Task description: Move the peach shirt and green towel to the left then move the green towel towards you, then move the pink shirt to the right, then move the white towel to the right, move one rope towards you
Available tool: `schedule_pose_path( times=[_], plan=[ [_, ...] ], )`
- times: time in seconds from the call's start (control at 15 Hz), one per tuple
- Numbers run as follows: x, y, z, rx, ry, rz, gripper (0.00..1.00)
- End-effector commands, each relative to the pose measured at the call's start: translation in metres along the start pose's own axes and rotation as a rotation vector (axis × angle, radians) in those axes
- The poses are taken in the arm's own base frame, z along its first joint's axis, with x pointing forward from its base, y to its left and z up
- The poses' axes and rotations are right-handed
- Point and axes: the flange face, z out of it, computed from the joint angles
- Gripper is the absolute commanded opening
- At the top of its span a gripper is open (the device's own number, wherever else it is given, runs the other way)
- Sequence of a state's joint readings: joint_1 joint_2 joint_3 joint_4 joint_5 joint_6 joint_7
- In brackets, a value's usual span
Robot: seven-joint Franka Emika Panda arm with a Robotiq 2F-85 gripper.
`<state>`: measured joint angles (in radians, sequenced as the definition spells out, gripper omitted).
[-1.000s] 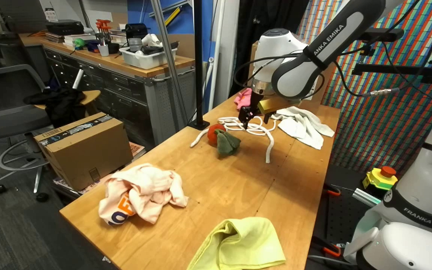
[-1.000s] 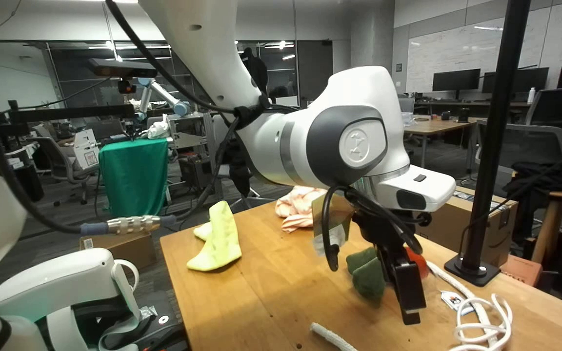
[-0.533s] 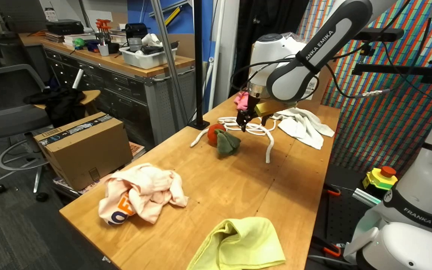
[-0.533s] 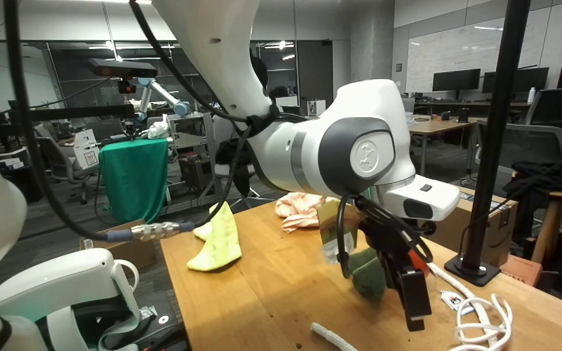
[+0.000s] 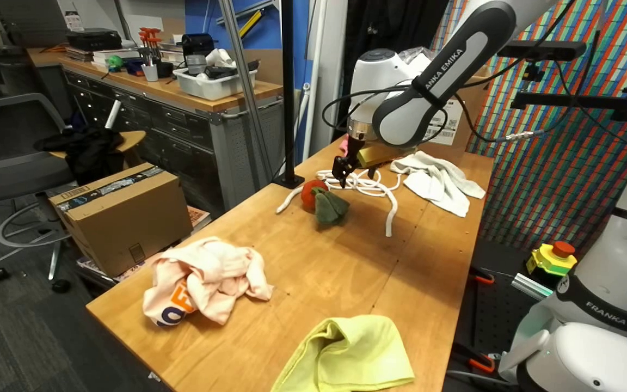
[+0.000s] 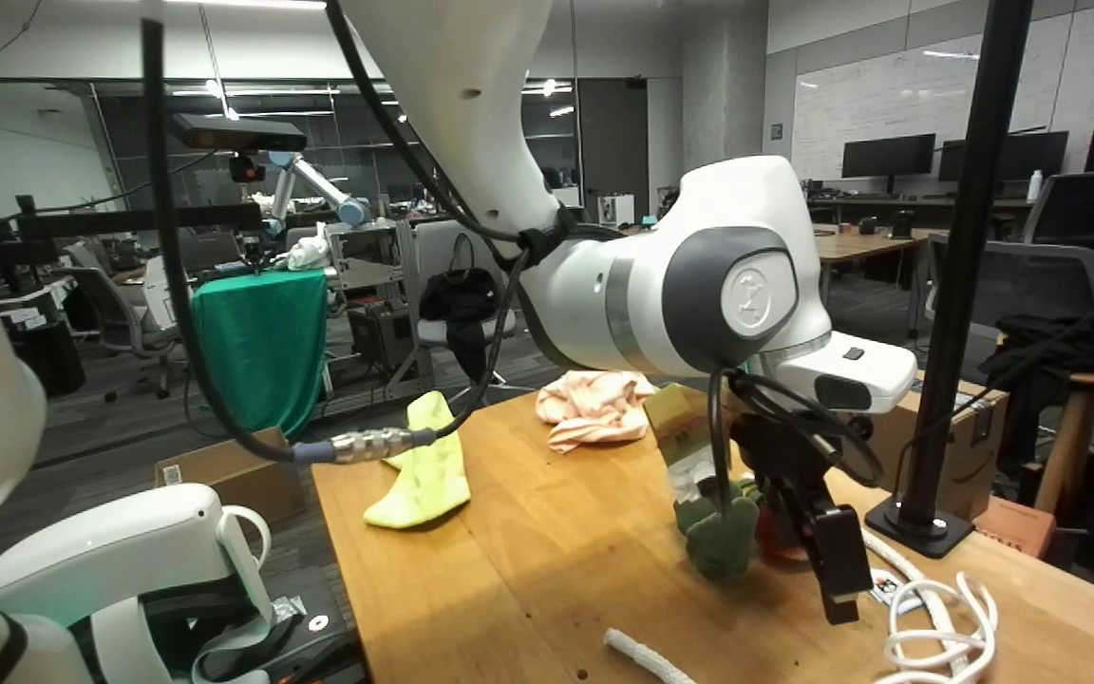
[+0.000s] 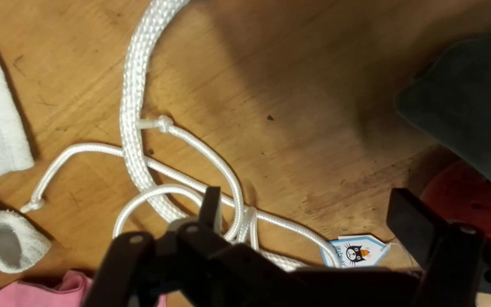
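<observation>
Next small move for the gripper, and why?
I'd shift the open gripper slightly toward the white cord and away from the red-and-green bundle before lowering. In the wrist view, one finger overlaps the cord while the other looks close to the bundle's red part, so descending here might catch that instead.

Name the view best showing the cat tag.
The wrist view: the cat tag is largest there, its drawing clear, white cord crossing one end. In an exterior view the tag is small; elsewhere I can't discern it.
</observation>
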<state>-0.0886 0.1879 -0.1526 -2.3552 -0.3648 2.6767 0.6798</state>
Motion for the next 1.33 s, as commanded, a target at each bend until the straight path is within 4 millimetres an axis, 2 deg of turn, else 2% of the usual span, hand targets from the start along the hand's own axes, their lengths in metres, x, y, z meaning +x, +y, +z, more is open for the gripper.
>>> schedule_pose_path(
  times=[0.0,0.53,0.93,1.27],
  plan=[
    [0.03,-0.004,0.001,-0.017,0.02,-0.032,1.0],
    [0.073,0.015,0.015,-0.031,-0.002,-0.037,1.0],
    [0.092,0.026,0.028,-0.037,-0.068,-0.038,1.0],
    [0.106,0.025,0.033,-0.035,-0.112,-0.062,1.0]
  ],
)
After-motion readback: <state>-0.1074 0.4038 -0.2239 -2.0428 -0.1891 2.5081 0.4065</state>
